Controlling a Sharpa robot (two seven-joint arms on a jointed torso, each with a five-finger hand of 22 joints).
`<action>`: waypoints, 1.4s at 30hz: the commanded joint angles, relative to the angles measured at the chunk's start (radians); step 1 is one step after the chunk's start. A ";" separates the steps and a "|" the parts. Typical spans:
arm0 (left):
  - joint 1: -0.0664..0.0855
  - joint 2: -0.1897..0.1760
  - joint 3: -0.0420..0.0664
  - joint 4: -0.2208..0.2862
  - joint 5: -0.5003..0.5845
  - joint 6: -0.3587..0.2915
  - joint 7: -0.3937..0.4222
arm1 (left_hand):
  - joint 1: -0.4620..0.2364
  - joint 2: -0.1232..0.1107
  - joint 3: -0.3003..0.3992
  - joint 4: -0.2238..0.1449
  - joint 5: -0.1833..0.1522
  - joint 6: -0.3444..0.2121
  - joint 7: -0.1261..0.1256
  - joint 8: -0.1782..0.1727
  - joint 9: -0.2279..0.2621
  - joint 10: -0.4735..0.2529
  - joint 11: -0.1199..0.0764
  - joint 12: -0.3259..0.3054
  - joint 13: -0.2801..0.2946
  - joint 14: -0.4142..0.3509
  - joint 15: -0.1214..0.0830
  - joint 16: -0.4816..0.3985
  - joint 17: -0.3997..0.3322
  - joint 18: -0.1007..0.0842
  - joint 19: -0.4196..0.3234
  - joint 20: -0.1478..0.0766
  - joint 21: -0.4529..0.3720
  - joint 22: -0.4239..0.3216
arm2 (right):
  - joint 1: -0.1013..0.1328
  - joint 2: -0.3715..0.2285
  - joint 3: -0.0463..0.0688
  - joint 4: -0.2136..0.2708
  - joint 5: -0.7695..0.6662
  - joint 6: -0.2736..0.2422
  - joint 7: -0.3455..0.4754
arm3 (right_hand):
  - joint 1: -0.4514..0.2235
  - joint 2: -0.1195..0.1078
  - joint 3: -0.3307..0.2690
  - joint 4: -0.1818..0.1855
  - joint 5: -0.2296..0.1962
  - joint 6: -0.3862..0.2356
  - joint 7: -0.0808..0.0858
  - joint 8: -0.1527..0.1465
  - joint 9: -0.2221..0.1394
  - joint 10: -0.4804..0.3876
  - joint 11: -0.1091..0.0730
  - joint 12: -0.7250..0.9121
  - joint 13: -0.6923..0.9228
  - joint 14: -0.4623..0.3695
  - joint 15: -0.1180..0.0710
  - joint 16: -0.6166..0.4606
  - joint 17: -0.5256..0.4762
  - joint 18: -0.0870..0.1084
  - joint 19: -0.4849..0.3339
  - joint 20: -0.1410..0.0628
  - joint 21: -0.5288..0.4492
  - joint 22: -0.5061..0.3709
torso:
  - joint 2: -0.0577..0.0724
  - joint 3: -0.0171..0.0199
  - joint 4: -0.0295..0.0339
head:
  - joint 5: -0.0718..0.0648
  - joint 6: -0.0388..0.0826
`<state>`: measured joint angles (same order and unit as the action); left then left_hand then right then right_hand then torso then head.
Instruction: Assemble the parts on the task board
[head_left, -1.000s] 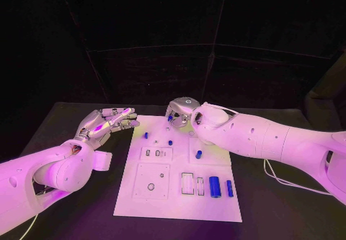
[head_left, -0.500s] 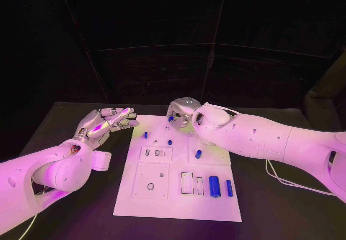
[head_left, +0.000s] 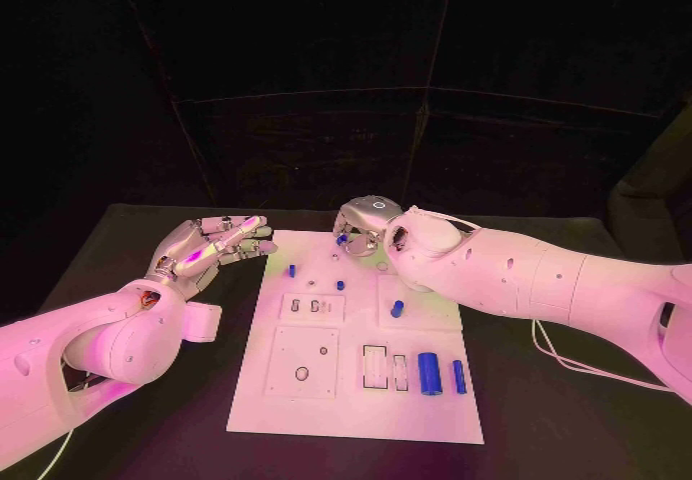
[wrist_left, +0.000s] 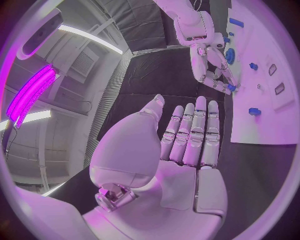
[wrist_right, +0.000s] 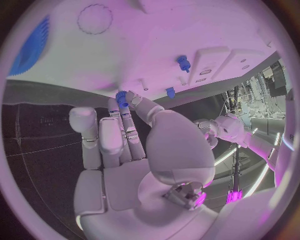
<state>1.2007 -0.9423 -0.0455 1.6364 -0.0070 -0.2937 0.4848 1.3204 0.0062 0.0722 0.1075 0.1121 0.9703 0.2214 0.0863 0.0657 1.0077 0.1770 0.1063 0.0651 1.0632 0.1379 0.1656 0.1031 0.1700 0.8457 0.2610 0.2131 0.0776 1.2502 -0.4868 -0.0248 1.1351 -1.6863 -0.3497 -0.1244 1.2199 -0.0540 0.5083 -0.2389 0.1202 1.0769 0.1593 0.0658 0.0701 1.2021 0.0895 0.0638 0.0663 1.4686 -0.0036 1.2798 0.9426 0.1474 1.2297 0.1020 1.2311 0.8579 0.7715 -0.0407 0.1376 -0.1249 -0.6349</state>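
The white task board (head_left: 361, 410) lies in the middle of the black table. My right hand (head_left: 366, 226) hovers over the board's far edge and pinches a small blue part (head_left: 339, 238) between its fingertips; the right wrist view shows that toothed blue part (wrist_right: 122, 98) at the fingertips. My left hand (head_left: 216, 247) floats off the board's far left corner, fingers stretched out side by side, holding nothing; its bare palm (wrist_left: 181, 150) faces the wrist camera. On the board lie a thick blue cylinder (head_left: 428, 372), a slim blue pin (head_left: 459, 376) and a short blue peg (head_left: 397, 309).
Two small blue pegs (head_left: 291, 270) (head_left: 340, 285) stand near the board's far end. Rectangular slots (head_left: 382, 368) and a round hole (head_left: 302, 373) mark its near half. A white cable (head_left: 555, 352) trails on the table under my right arm.
Both hands have shifted only slightly. The right hand still pinches the small blue part over the board's far edge.
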 joint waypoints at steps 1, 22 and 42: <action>0.002 0.000 0.001 0.001 -0.005 0.012 0.003 | -0.008 -0.003 -0.002 -0.008 -0.005 0.000 0.007 -0.005 -0.001 0.000 0.004 -0.005 -0.001 0.002 0.004 -0.004 -0.001 0.015 0.007 -0.002 -0.005 -0.002 | 0.002 0.004 0.000 -0.002 -0.008 0.003 -0.007 | -0.004 -0.020 -0.003 0.013 -0.002 -0.012 0.002 -0.003 -0.003 -0.028 0.003 -0.004 -0.003 0.001 0.009 0.000 -0.014 -0.010 -0.014 0.005 -0.002 -0.014 | 0.000 -0.0011 0.0013 | -0.001 0.000; 0.005 -0.008 0.001 0.003 -0.005 0.012 0.001 | -0.008 -0.003 -0.002 -0.008 -0.005 0.000 0.007 -0.005 -0.001 0.000 0.004 -0.005 -0.001 0.002 0.004 -0.004 -0.001 0.015 0.007 -0.002 -0.005 -0.002 | 0.002 -0.076 0.023 0.084 0.058 -0.072 -0.015 | 0.012 -0.049 -0.106 0.084 0.010 -0.116 0.018 0.009 0.002 -0.107 0.019 0.065 0.007 -0.011 0.023 -0.036 -0.081 0.001 -0.043 0.020 -0.052 -0.092 | 0.000 0.0000 -0.0047 | -0.004 0.004; 0.008 -0.010 0.001 0.007 -0.004 0.018 0.000 | -0.007 -0.002 -0.002 -0.010 -0.005 0.000 0.007 -0.007 -0.001 -0.001 0.004 -0.006 -0.001 0.003 0.004 -0.005 -0.001 0.015 0.008 -0.002 -0.006 -0.003 | 0.002 -0.345 0.065 0.271 0.331 0.100 -0.152 | 0.107 -0.070 -0.556 0.405 0.132 -0.174 -0.008 0.048 0.003 0.146 -0.027 1.099 1.033 0.055 -0.012 0.199 0.358 -0.049 0.108 -0.013 0.117 0.195 | 0.000 0.0071 -0.0342 | -0.005 0.019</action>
<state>1.2070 -0.9541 -0.0456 1.6417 -0.0071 -0.2913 0.4807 1.3204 0.0062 0.0694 0.1047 0.1121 0.9703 0.2214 0.0863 0.0657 1.0077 0.1770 0.1063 0.0651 1.0632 0.1379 0.1656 0.1031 0.1698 0.8489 0.2578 0.2131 0.0757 1.2507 -0.8315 0.0387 1.4050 -1.3906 -0.3000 -0.2351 1.3200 -0.1243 -0.0479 0.1613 0.2500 0.9099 0.1531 0.1081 0.0737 1.3431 0.0617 1.1538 1.0879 1.4669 -0.0231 1.4754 1.2967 0.1082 1.3317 0.0892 1.3429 1.0505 0.7707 -0.0347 0.1054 -0.1274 -0.6157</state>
